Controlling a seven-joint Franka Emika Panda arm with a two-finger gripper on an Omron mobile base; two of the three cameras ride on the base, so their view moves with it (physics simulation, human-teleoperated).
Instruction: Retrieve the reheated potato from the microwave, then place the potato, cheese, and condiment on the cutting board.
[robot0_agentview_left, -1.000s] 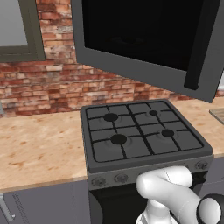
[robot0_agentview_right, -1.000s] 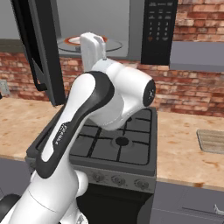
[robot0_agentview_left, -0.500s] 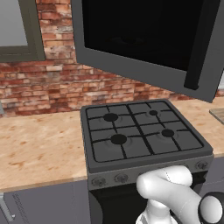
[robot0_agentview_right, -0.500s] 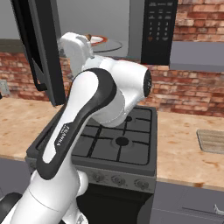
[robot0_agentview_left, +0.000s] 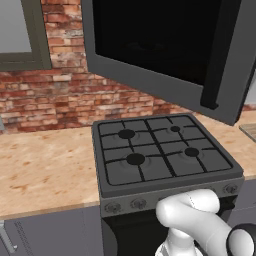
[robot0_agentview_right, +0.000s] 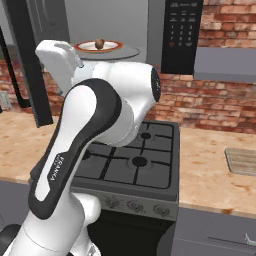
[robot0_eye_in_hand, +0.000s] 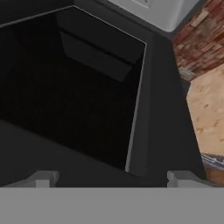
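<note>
While the microwave (robot0_agentview_right: 95, 30) door hangs open, the hand (robot0_eye_in_hand: 111, 179) faces its dark glass with fingers spread wide, empty; the potato (robot0_agentview_right: 100, 44) sits on a plate (robot0_agentview_right: 82, 46) inside, beyond the hand.

The arm is raised high, its hand (robot0_eye_in_hand: 112, 179) with fingers spread wide, holding nothing.
</note>
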